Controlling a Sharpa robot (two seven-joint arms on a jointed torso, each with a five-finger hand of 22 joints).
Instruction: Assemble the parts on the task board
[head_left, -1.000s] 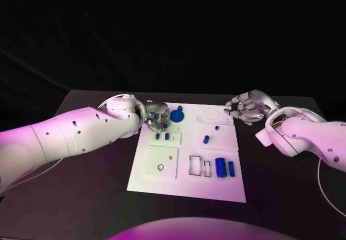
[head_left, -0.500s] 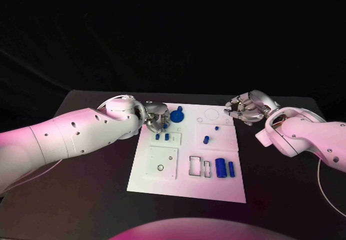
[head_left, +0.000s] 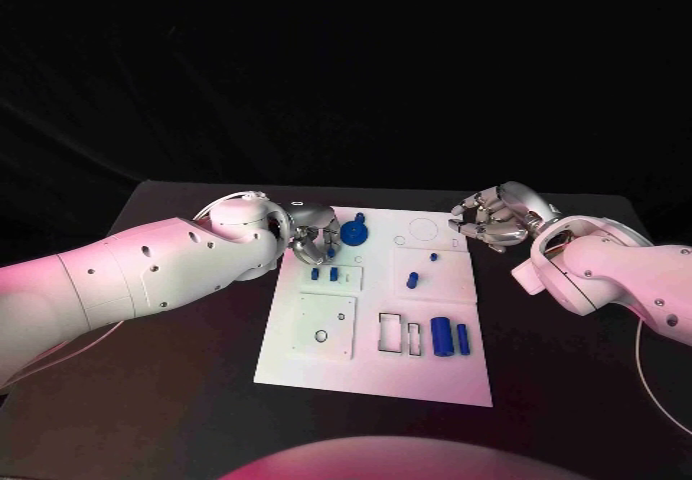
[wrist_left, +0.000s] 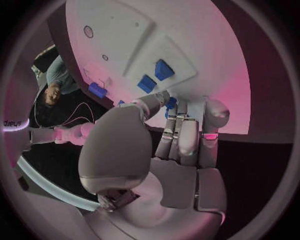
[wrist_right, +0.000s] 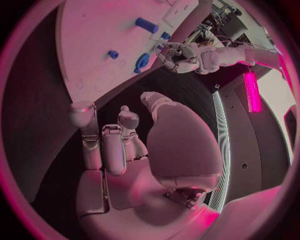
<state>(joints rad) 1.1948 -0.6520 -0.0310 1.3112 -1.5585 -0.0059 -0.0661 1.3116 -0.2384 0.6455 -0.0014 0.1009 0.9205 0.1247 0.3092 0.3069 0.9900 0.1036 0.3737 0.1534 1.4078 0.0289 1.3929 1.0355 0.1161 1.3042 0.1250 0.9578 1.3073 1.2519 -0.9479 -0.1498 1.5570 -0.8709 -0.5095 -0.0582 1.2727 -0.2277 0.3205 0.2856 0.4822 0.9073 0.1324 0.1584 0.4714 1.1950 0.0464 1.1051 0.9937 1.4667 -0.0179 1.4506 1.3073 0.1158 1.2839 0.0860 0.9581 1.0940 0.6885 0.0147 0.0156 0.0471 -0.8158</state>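
Observation:
The white task board (head_left: 325, 345) lies mid-table. My left hand (head_left: 307, 233) is over its far left corner, beside a round blue part (head_left: 355, 232). In the left wrist view the thumb and fingertips (wrist_left: 180, 111) pinch a small blue part (wrist_left: 170, 103). Just past them are two blue blocks (wrist_left: 156, 76), which the head view also shows (head_left: 325, 272). My right hand (head_left: 492, 219) hovers off the board's far right corner, holding nothing, its fingers (wrist_right: 83, 116) apart. Two blue pegs (head_left: 413, 278) stand mid-board, and two blue bars (head_left: 450, 337) lie near the right edge.
Bare black table (head_left: 173, 380) surrounds the board on all sides. Empty outlined slots (head_left: 392, 332) sit left of the blue bars. A raised white square plate (head_left: 323, 325) takes up the board's near left part.
The left hand's fingers have shifted very slightly over the board's far left corner. The right hand and the parts stay where they were.

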